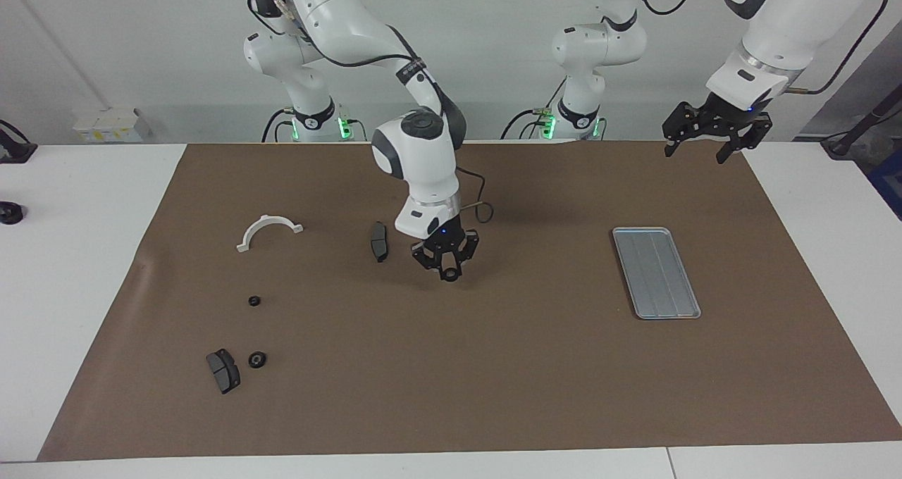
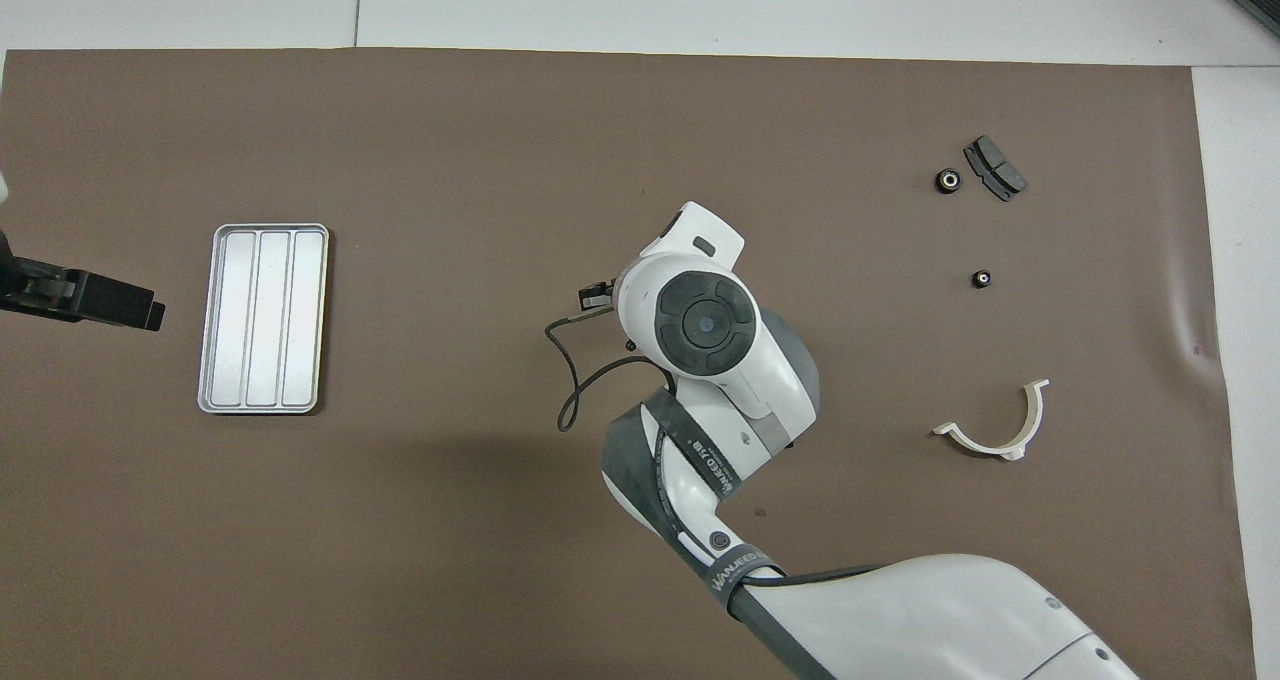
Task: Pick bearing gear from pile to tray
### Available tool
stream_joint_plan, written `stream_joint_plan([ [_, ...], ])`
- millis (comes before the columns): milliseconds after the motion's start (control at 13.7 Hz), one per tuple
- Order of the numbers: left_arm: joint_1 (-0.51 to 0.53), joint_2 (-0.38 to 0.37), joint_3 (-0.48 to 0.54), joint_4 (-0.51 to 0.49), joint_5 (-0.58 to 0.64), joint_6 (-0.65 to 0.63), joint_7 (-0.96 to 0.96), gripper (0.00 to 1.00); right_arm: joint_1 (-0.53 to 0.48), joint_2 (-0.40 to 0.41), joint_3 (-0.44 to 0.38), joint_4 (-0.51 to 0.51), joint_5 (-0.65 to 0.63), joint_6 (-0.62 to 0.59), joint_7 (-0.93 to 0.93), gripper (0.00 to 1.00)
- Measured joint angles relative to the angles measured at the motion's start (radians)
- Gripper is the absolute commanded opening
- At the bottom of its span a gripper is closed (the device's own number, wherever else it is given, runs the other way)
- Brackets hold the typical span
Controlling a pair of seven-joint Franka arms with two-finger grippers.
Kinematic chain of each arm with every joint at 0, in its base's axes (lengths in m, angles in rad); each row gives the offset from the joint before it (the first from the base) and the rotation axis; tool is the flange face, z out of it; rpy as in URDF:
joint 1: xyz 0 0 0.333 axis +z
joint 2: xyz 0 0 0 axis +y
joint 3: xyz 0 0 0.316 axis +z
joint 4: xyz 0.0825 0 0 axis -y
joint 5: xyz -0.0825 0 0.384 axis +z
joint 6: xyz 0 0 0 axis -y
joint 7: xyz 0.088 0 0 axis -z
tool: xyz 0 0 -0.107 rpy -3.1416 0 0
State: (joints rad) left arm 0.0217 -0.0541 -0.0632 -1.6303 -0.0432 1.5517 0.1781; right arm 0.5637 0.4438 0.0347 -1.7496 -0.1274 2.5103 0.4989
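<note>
The right gripper (image 1: 449, 268) hangs over bare mat mid-table, pinching a small black gear (image 1: 449, 275) between its fingertips; the grip looks thin, so a jolt on the way to the tray (image 1: 655, 272), at about three o'clock in the facing view, could drop the gear. The right arm bends down from its base, wrist tilted. The left gripper (image 1: 708, 135) waits, fingers spread, above the mat's edge at the tray's one o'clock

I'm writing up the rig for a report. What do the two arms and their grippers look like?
Both are glossy white, rounded Franka arms with dark grey joint bands and black external cables; green lights glow at their bases. The right arm carries a black strap with white lettering. The right gripper and left gripper are black skeletal two-finger units, each under a small dark slot.
</note>
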Motion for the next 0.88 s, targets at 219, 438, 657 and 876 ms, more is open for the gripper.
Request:
stream_joint_plan([
  [219, 0.0, 0.0, 0.0, 0.0, 0.0, 0.0, 0.0, 1.0, 0.02, 0.073, 0.0, 0.066, -0.084, 0.025, 0.1, 0.15],
  [438, 0.0, 0.0, 0.0, 0.0, 0.0, 0.0, 0.0, 1.0, 0.029, 0.135, 0.0, 0.129, -0.095, 0.026, 0.159, 0.58],
  [657, 0.0, 0.0, 0.0, 0.0, 0.0, 0.0, 0.0, 1.0, 0.054, 0.147, 0.0, 0.151, -0.095, 0.026, 0.225, 0.74],
  [876, 0.0, 0.0, 0.0, 0.0, 0.0, 0.0, 0.0, 1.0, 0.059, 0.147, -0.003, 0.156, -0.095, 0.021, 0.243, 0.76],
])
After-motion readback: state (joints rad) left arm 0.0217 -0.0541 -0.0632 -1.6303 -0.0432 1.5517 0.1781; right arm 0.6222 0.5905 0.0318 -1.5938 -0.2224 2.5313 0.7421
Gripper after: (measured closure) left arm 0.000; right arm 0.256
